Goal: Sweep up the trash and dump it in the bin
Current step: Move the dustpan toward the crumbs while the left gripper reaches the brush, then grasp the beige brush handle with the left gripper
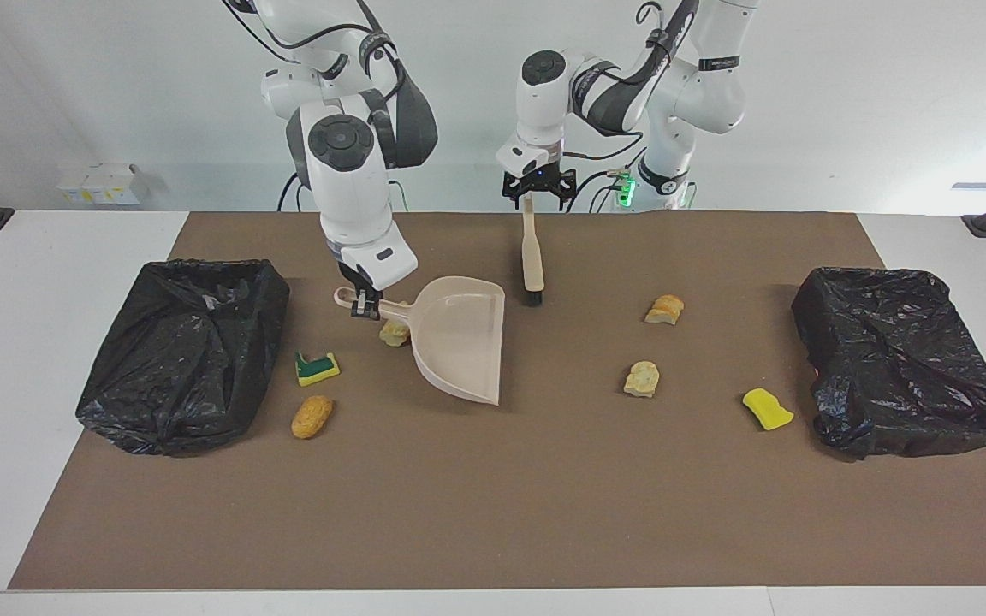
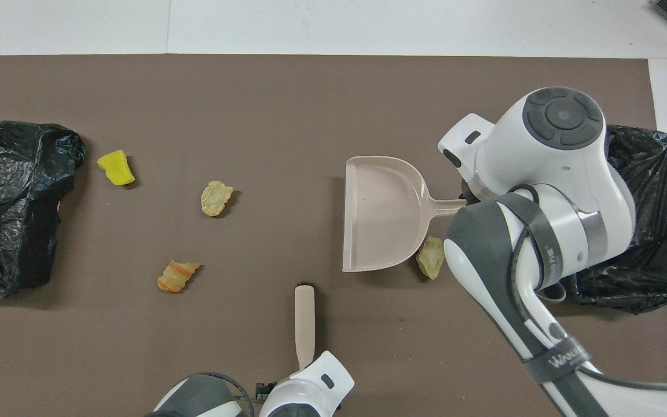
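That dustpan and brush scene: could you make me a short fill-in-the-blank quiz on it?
1. The right gripper is shut on the handle of the ____.
2. The left gripper, open, is over the handle end of the ____.
3. Each end of the table holds a bin lined in ____ plastic.

Missing words: dustpan; brush; black
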Motion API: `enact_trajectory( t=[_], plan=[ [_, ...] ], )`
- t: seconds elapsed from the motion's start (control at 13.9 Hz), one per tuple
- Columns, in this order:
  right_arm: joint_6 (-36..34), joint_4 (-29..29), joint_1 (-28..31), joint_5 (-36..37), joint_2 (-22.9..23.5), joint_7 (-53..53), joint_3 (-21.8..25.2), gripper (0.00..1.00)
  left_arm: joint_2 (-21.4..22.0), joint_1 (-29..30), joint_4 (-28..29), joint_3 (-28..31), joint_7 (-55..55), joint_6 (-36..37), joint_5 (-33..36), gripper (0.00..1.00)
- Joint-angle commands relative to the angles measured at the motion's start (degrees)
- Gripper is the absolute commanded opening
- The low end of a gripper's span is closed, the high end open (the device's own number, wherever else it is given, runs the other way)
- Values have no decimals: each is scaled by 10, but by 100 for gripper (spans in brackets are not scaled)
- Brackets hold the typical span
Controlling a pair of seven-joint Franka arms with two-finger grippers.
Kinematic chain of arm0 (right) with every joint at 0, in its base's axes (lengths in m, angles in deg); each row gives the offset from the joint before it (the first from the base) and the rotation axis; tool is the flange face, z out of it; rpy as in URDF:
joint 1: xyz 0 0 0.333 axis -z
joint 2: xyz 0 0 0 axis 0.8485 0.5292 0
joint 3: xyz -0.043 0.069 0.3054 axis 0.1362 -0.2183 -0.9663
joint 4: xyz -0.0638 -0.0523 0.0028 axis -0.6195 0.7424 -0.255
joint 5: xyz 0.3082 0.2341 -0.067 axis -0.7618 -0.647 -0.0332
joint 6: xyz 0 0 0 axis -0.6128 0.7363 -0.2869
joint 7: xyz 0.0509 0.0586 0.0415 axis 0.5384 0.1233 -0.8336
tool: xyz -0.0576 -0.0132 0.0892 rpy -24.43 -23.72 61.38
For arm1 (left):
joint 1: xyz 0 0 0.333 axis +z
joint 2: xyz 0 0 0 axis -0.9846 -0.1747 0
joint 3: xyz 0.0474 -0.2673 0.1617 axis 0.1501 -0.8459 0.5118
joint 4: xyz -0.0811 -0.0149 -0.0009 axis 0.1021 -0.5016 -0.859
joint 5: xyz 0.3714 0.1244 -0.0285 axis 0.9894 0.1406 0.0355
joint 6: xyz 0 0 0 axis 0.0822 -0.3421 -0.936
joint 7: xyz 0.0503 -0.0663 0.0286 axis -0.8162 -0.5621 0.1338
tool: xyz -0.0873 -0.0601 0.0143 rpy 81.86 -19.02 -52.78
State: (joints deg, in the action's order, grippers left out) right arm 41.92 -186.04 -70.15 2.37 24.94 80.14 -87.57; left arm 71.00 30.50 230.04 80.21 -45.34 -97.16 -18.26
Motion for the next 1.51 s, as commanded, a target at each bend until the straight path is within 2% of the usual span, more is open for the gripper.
enact_trajectory(
  t=[0.0,0.29,0.36,0.5,0.72,1.08,1.44],
  plan=[
    [25,-39,7,7,-29,17,-3,0,-3,-23,13,11,-8,-17,-8,100],
    [28,-47,6,7,-33,16,-3,0,-4,-23,12,11,-8,-20,-23,99],
    [28,-47,6,7,-33,15,-3,0,-4,-23,12,11,-8,-20,-23,93],
    [28,-53,6,7,-36,14,-3,0,-4,-23,11,11,-7,-20,-23,68],
    [28,-55,5,7,-39,11,-3,0,-4,-23,12,11,-7,-20,-23,51],
    [29,-59,9,7,-40,17,-3,0,-4,-23,11,11,-7,-20,-24,45],
    [16,-56,2,7,-40,17,-3,0,-4,-23,10,11,-7,-17,-23,23]
  ],
)
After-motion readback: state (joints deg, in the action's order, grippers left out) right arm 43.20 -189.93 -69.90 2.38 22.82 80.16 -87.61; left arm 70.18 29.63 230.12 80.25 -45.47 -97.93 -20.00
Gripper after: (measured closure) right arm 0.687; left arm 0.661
